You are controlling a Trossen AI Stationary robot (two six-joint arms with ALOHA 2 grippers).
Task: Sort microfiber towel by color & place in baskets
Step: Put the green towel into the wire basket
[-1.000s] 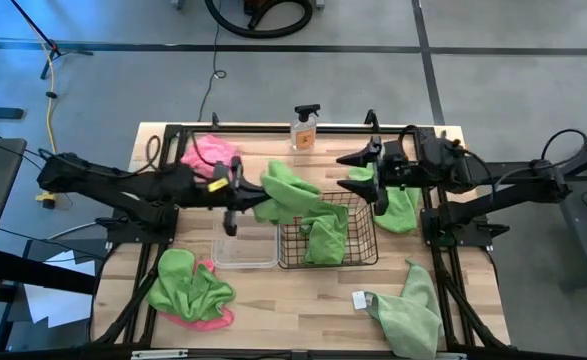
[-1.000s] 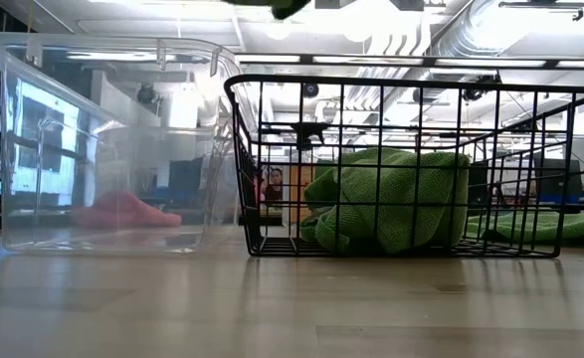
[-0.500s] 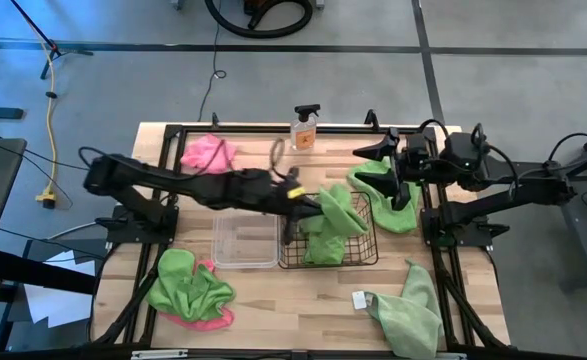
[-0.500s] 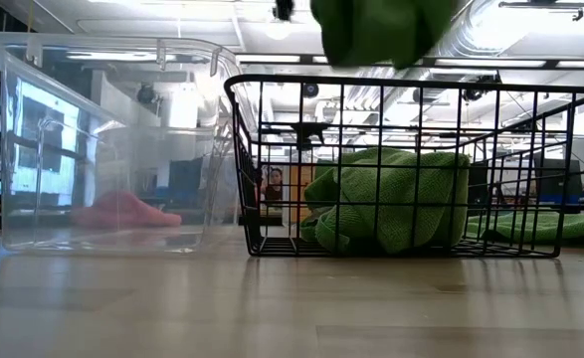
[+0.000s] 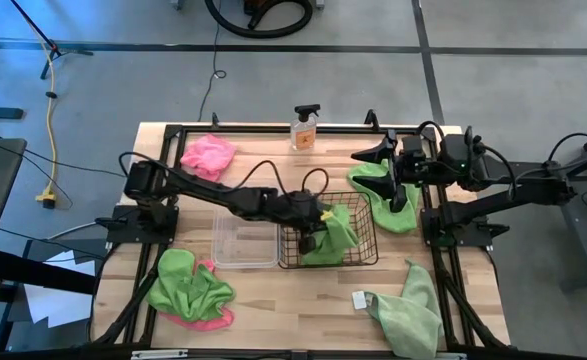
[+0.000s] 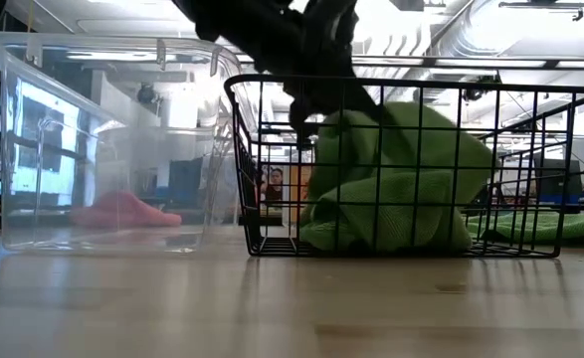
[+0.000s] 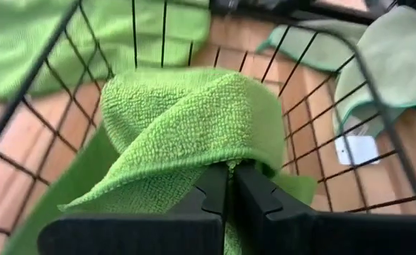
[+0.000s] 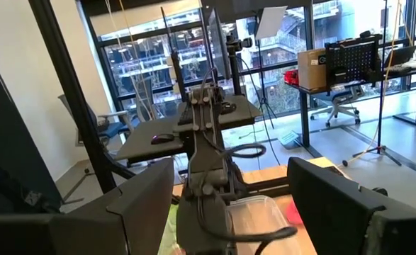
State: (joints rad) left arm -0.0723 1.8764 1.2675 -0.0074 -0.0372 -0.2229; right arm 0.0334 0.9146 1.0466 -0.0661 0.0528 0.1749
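Green towel sat inside black wire basket, centre of high view, atop another green towel there; left gripper was clamped shut on it, reaching down into basket; clear tub just left of basket, touching, w/ nothing visible inside; right gripper hung w/ jaws wide apart, upper right, over a green cloth; pink towel upper left; green-and-pink pile lower left.
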